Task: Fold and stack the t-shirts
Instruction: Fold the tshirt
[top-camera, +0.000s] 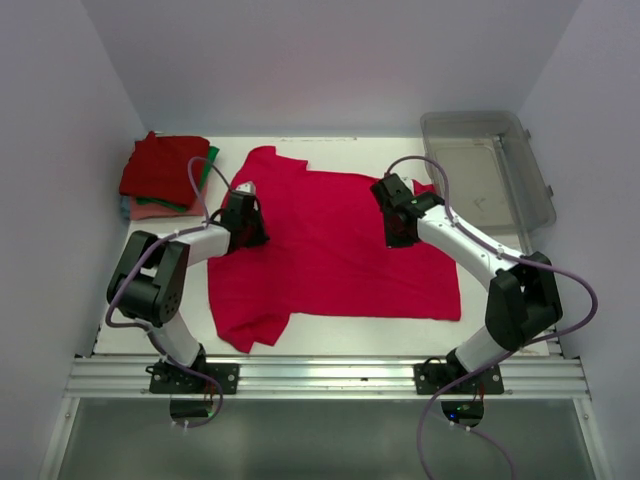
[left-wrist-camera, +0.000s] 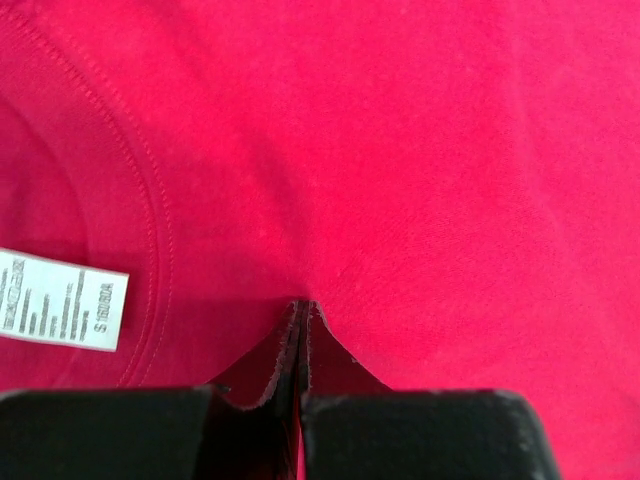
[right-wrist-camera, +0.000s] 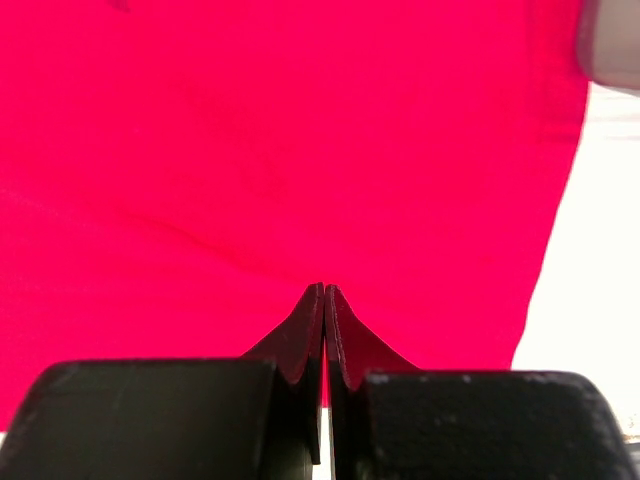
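Crimson-pink t-shirt lay flat on the bench, long axis left to right, collar end beneath the left claw, hem end nearer the right claw, both claws closed, no cloth visibly pinched.

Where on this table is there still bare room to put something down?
The table is bare along its far edge, between the spread red shirt and the clear bin. A thin strip shows between that shirt and the metal rail. The far left corner is crowded with folded shirts.
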